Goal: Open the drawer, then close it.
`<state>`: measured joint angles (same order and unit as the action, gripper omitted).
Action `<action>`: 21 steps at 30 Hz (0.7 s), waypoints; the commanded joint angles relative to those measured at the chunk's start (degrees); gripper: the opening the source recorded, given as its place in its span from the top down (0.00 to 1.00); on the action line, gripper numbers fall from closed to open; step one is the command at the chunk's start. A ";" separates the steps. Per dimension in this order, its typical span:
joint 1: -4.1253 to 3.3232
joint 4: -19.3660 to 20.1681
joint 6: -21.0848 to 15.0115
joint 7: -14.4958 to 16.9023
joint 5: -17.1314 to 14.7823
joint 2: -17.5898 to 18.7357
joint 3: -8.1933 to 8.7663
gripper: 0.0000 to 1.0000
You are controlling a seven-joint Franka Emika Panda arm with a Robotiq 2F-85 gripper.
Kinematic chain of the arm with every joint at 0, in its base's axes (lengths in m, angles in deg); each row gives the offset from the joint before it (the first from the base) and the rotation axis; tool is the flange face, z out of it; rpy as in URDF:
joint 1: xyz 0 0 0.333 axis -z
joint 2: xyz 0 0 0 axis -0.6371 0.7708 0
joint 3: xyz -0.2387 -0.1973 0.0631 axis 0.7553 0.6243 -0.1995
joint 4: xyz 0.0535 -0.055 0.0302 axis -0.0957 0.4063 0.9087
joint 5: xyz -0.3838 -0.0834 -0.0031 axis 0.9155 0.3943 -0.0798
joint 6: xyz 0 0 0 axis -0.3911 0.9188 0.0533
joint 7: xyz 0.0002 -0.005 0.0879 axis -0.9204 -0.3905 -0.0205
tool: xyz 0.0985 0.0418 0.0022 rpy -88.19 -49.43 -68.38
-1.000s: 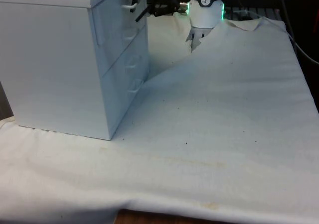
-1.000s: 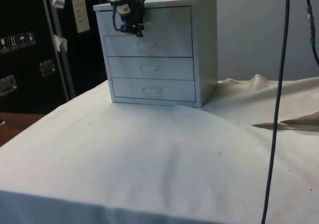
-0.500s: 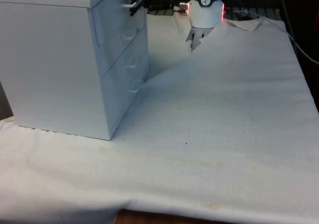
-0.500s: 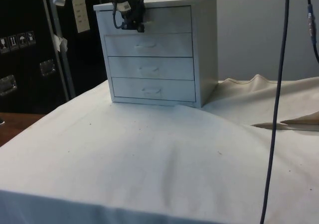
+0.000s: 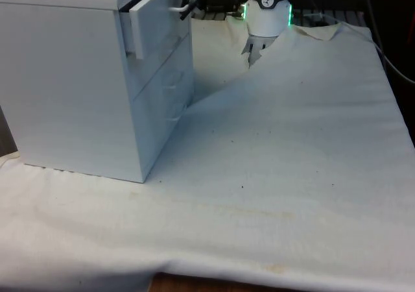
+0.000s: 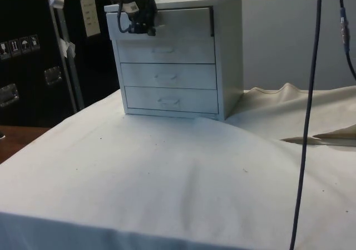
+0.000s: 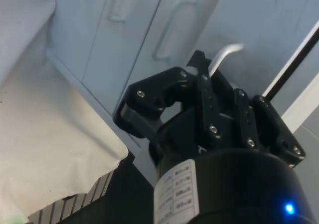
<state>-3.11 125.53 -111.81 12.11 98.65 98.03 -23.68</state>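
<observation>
**Top drawer partly out; the opening is underway**

The top drawer point(image 5: 139, 19) of the white chest of drawers point(image 5: 71, 84) stands a little proud of the chest's face, its front out past the three drawers below, which sit flush. The chest is at the front view's left on the white cloth point(image 5: 279, 175). The gripper point(image 6: 140, 26) is at the drawer's handle point(image 7: 224, 55), fingers clamped together around it in the wrist view. By my reading the pull has begun but the drawer is only slightly open; the rest of the opening stroke and the whole closing push remain to do.
</observation>
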 commanded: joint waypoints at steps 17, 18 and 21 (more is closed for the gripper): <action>-0.92 -4.35 5.90 -3.04 -1.26 2.52 -2.41 1.00; -1.03 -4.18 6.07 -3.44 -1.09 2.23 -2.52 1.00; -1.60 -3.67 6.82 -4.81 -0.86 1.60 -2.81 1.00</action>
<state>-4.08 121.35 -105.27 8.10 97.56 100.43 -26.49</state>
